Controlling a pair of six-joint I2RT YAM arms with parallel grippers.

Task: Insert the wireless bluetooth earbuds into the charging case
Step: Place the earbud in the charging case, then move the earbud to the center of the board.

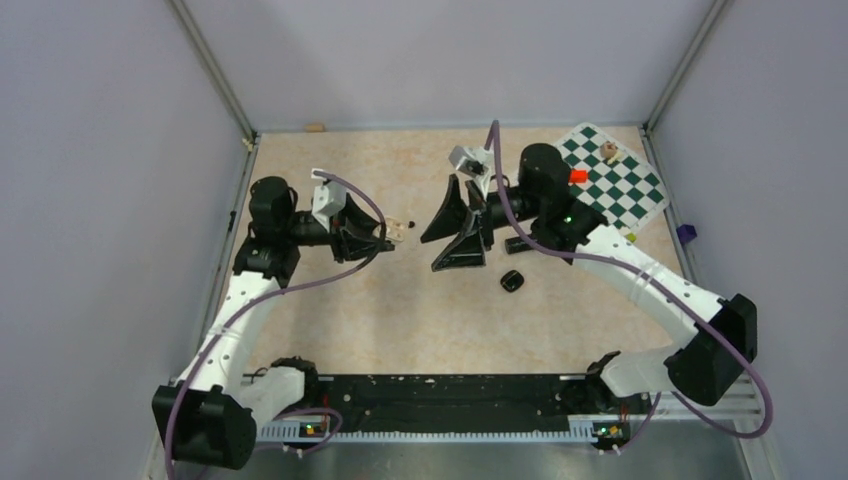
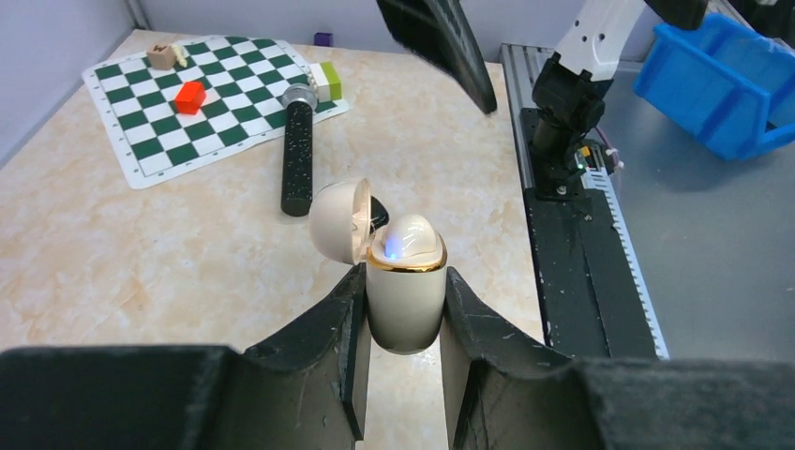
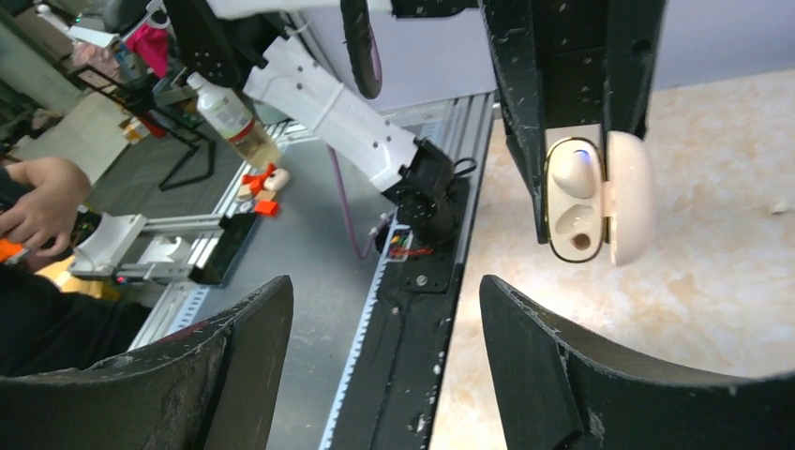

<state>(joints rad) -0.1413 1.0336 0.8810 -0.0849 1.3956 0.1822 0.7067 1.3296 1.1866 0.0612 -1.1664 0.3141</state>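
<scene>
The charging case (image 2: 403,300) is cream with a gold rim, not black. Its lid (image 2: 339,220) is open. My left gripper (image 2: 405,274) is shut on its body and holds it upright above the table; it also shows in the top view (image 1: 397,234). One cream earbud (image 2: 410,239) with a blue light sits in the case. In the right wrist view the case (image 3: 574,202) shows that bud (image 3: 572,173) above an empty slot (image 3: 578,232). My right gripper (image 3: 384,291) is open and empty, just right of the case (image 1: 431,253). No black buds show.
A small glossy black object (image 1: 512,281) lies on the table near a black microphone (image 2: 298,155). A green chess mat (image 1: 640,200) with a red block (image 1: 578,176) lies at the back right. A blue bin (image 2: 722,75) stands beyond the base rail (image 2: 562,281).
</scene>
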